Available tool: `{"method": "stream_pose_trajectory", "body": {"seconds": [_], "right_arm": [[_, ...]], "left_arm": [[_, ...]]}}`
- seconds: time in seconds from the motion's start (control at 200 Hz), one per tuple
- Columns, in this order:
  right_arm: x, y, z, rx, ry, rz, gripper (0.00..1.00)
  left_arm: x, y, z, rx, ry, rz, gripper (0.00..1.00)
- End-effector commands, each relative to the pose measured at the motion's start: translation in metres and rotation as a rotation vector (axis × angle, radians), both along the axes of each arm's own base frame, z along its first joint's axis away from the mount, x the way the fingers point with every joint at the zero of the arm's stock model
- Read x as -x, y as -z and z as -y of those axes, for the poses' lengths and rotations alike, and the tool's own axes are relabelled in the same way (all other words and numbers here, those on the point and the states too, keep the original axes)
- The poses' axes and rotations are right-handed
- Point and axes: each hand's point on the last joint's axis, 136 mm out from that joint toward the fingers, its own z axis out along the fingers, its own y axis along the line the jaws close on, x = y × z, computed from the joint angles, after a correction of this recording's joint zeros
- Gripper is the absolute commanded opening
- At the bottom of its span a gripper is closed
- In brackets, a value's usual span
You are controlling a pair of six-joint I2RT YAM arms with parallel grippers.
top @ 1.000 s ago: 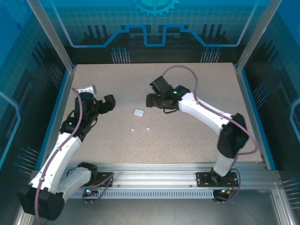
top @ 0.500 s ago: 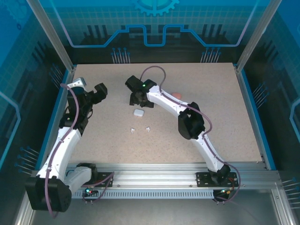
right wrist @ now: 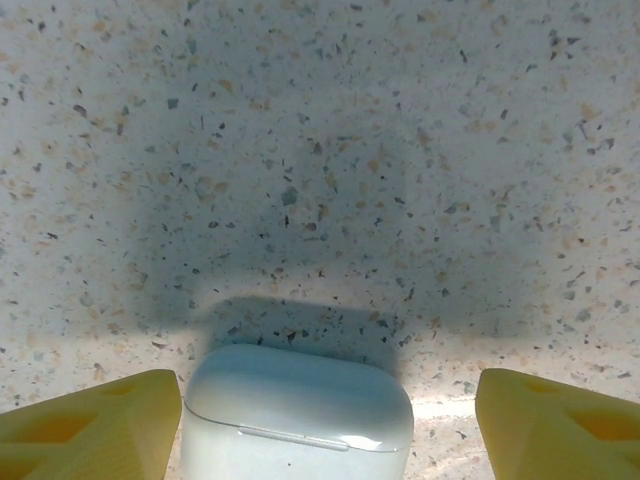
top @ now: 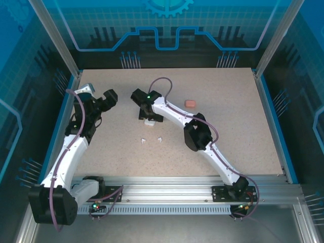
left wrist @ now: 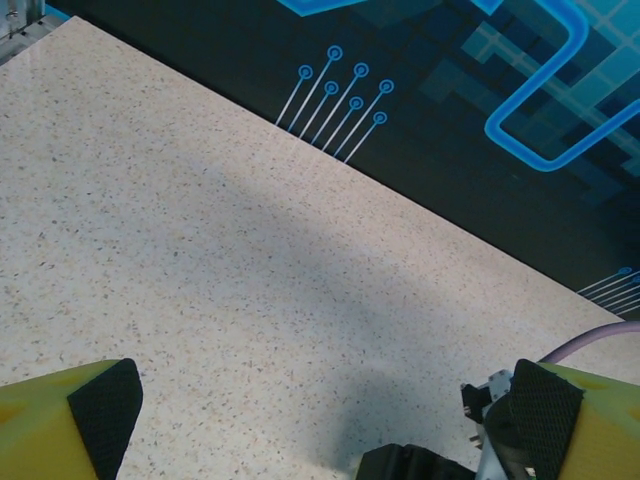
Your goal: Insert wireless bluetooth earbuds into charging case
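Top external view: the right claw (top: pixel 148 118) reaches across to the middle of the table (top: pixel 228 142) and hangs directly over the white charging case (top: pixel 150 122), which lies closed. Two white earbuds (top: pixel 144 140) lie loose on the table just nearer the arm bases than that case, side by side with a small gap between them and apart from the case. A salmon-pink case (top: pixel 190 103) sits well to the right, alone. From the right wrist, the right claw (right wrist: pixel 325 405) is released, its yellow fingers (right wrist: pixel 90 425) straddling the white charging case (right wrist: pixel 298 415); one finger is right against the case's side, the other stands clear of it. The left claw (left wrist: pixel 320 425) is spread wide and grasps nothing, hovering over bare table at the far left.
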Motion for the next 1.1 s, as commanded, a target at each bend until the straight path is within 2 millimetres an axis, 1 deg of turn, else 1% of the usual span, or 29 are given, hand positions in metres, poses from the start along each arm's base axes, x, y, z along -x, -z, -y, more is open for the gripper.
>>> {"method": "stream_pose_trajectory", "body": {"seconds": [0.0, 0.17, 0.29, 0.44, 0.6, 0.69, 0.775, 0.915, 0.99, 1.005, 1.015, 1.04, 1.095], "right_arm": [[0.007, 0.009, -0.002, 0.037, 0.018, -0.008, 0.78], [0.011, 0.019, -0.005, 0.041, 0.017, -0.023, 0.77], [0.013, 0.026, -0.004, 0.051, 0.019, -0.038, 0.76], [0.015, 0.029, -0.003, 0.063, 0.011, -0.046, 0.72], [0.014, 0.019, 0.001, 0.073, 0.001, -0.033, 0.60], [0.012, 0.006, 0.007, 0.082, -0.010, -0.008, 0.54], [0.009, -0.009, 0.020, 0.097, -0.010, 0.017, 0.52], [0.005, -0.030, 0.051, 0.124, -0.002, 0.051, 0.51], [0.007, -0.033, 0.072, 0.136, 0.011, 0.051, 0.51], [0.008, -0.029, 0.077, 0.144, 0.016, 0.041, 0.51], [0.008, -0.036, 0.080, 0.134, 0.021, 0.051, 0.51], [0.009, -0.038, 0.087, 0.132, 0.029, 0.052, 0.51], [0.013, -0.036, 0.105, 0.137, 0.049, 0.043, 0.51]], "left_arm": [[-0.005, -0.008, 0.002, 0.038, 0.013, 0.034, 0.99], [-0.007, -0.006, 0.006, 0.046, 0.029, 0.027, 0.99], [-0.007, -0.006, 0.006, 0.048, 0.032, 0.032, 0.99], [-0.007, -0.005, 0.006, 0.048, 0.034, 0.031, 0.99], [-0.007, -0.001, 0.007, 0.051, 0.038, 0.021, 0.99], [-0.008, -0.001, 0.010, 0.059, 0.051, 0.019, 0.99], [-0.009, 0.000, 0.013, 0.068, 0.070, 0.013, 0.99], [-0.012, 0.001, 0.027, 0.094, 0.137, -0.017, 0.99], [-0.015, 0.003, 0.036, 0.102, 0.170, -0.031, 0.99], [-0.015, 0.003, 0.039, 0.104, 0.179, -0.032, 0.99], [-0.016, 0.003, 0.040, 0.104, 0.183, -0.033, 0.99], [-0.016, 0.004, 0.045, 0.108, 0.196, -0.037, 0.99], [-0.017, 0.006, 0.058, 0.109, 0.227, -0.046, 0.99]]}}
